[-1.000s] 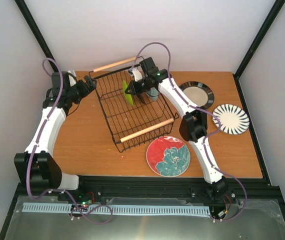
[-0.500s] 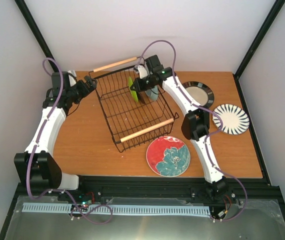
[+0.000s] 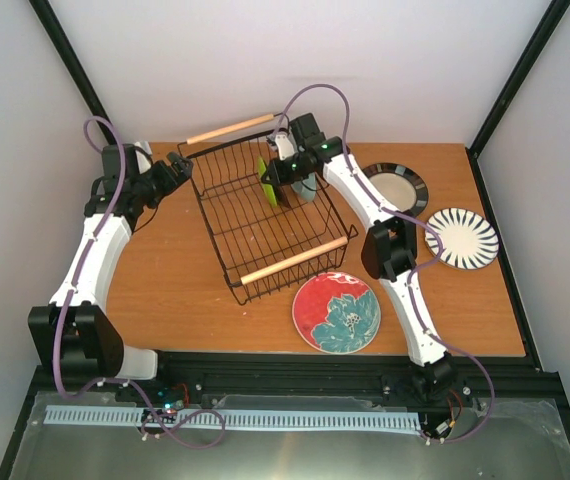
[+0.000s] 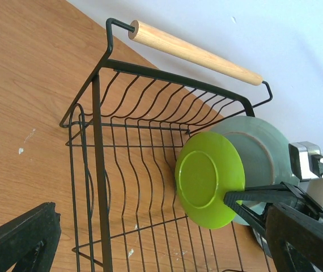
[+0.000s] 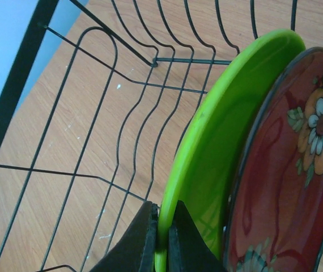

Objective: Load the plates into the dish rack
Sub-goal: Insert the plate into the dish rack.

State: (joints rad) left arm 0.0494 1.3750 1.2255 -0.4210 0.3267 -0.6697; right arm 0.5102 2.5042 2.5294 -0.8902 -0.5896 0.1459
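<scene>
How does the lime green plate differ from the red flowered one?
The lime green plate stands on edge inside the dish rack, pinched by the right end effector; the red plate lies flat on the table, untouched. The first shows plain green, the second a teal flower. Both are round.

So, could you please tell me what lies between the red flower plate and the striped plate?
The right arm crosses the table between the red flower plate and the striped plate; the top external view shows it.
</scene>
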